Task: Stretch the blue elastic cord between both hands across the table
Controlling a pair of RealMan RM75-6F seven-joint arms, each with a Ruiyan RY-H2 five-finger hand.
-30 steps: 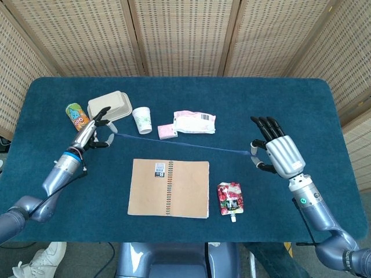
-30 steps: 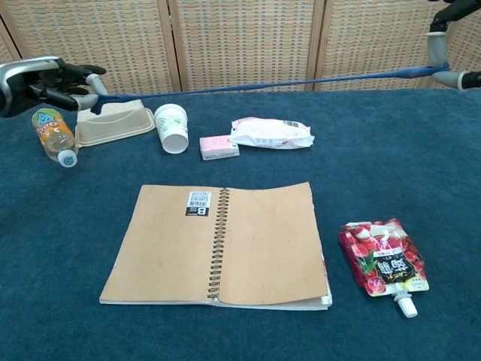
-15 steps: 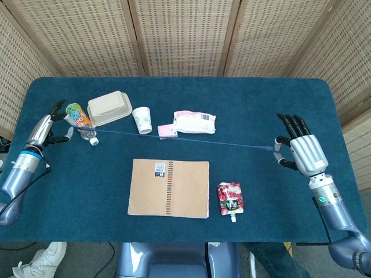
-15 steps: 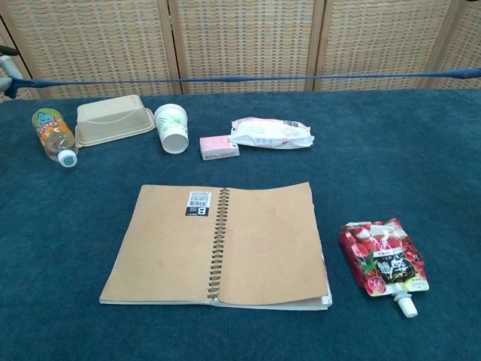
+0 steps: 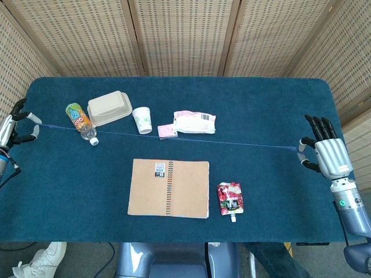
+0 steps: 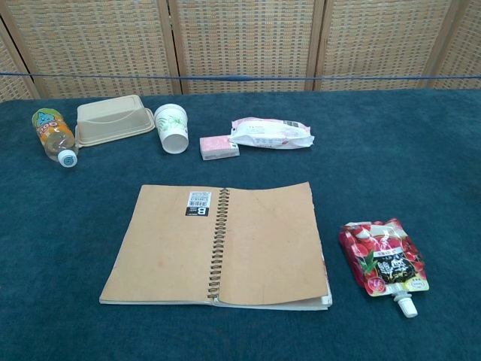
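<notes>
Blue elastic cord (image 5: 191, 139) runs taut in the head view from the left hand (image 5: 13, 126), pinching one end at the table's left edge, to the right hand (image 5: 324, 155), pinching the other near the right edge. Both should hold level and firm; little table (image 5: 278, 104) width remains outward. Chest view: the cord crosses high above the paper cup (image 6: 172, 128) and notebook (image 6: 218, 244), hands out of frame.

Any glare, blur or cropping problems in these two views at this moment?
Head view: even light, sharp, no glare; left hand cut by the frame edge, right hand fully in frame. Chest view: sharp and evenly lit, but both hands fall outside the frame; the blue elastic cord reads thin against the woven screen.
</notes>
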